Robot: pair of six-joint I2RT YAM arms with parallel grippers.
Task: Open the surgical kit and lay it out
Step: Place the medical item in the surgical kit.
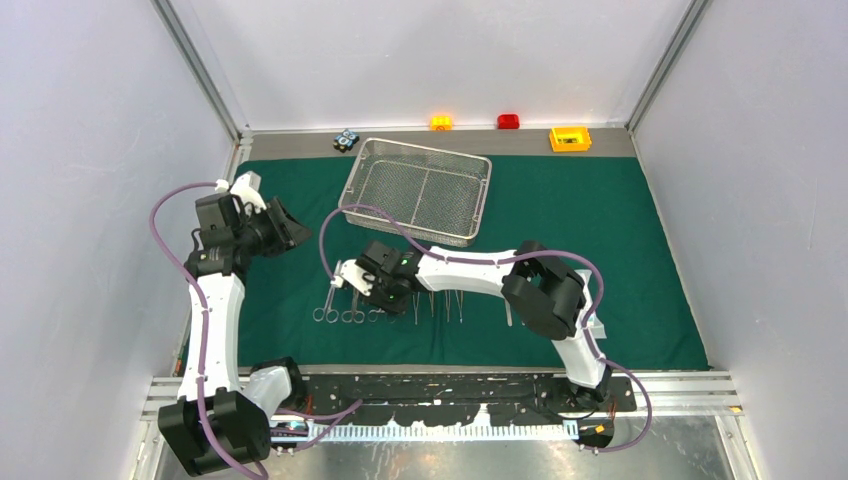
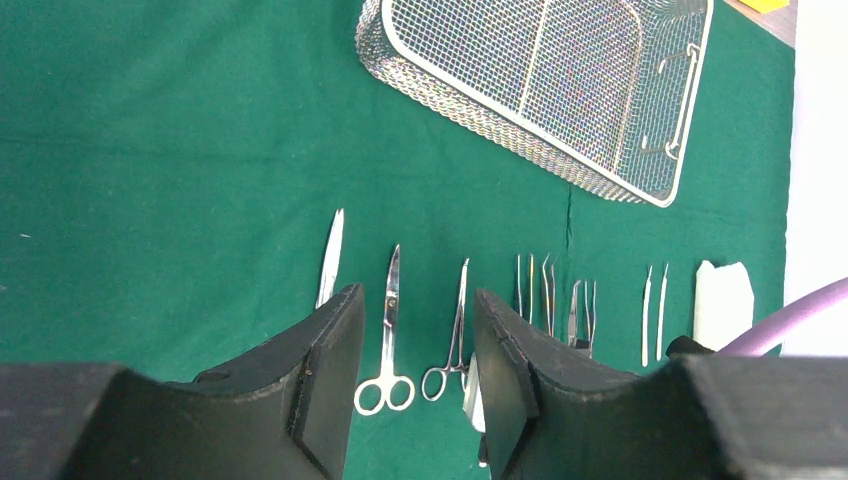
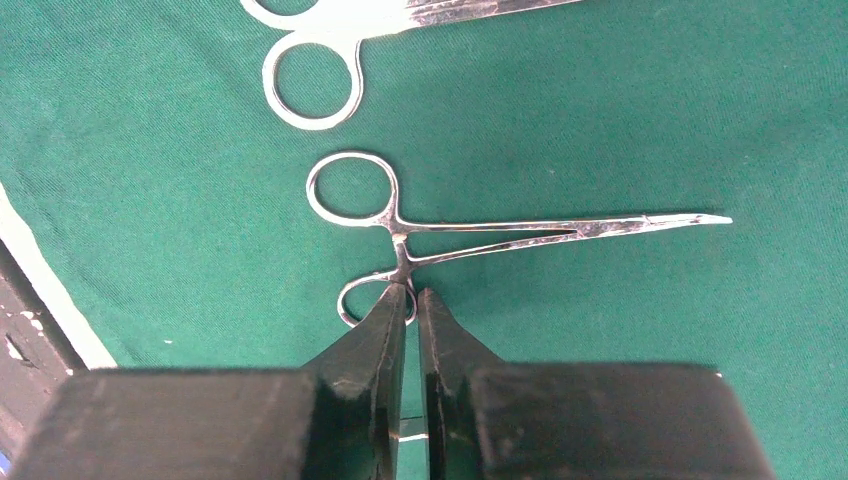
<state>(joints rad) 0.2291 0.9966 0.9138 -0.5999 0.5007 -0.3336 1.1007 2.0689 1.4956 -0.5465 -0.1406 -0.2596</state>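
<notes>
Right gripper [image 3: 411, 293] pinched down to a slit on the lower finger ring of the forceps [image 3: 520, 232] — forceps flat on the drape [image 1: 600, 230], tips toward 3 o'clock in the wrist view. Left gripper [image 2: 415, 300] part open, holding nothing, over the drape's 9 o'clock side. Mesh tray [image 1: 400, 195] at 12 — instrument row [image 2: 391, 300] at its 6, white pouch [image 2: 723, 300] at the row's 3 o'clock end.

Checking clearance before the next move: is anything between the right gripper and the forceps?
Nothing visible. The right gripper is at the forceps, its fingers seemingly closed on the lower ring. The next ringed instrument lies apart, beyond the forceps, not in the way.
</notes>
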